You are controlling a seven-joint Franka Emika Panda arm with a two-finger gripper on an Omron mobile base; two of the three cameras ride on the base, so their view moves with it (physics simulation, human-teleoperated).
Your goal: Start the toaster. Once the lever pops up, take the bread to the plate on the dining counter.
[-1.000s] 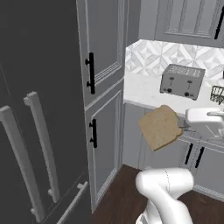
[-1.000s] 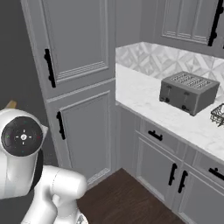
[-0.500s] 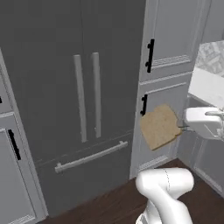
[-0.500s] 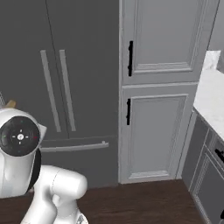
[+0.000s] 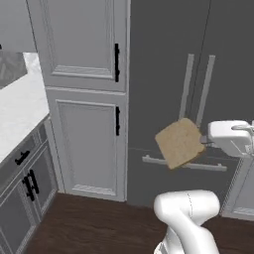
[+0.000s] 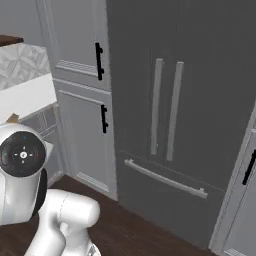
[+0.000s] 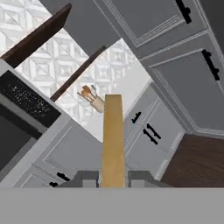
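Bread [image 5: 179, 144] remains clamped edgewise in gripper [image 7: 113, 179]; base has swung from toaster toward fridge [image 5: 198, 74], so carry is under way.

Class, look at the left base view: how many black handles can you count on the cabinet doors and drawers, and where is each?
5: one on the upper tall cabinet door, one on the door below it, one on the low drawer at left, and a pair on the doors beneath. More may lie outside the frame.
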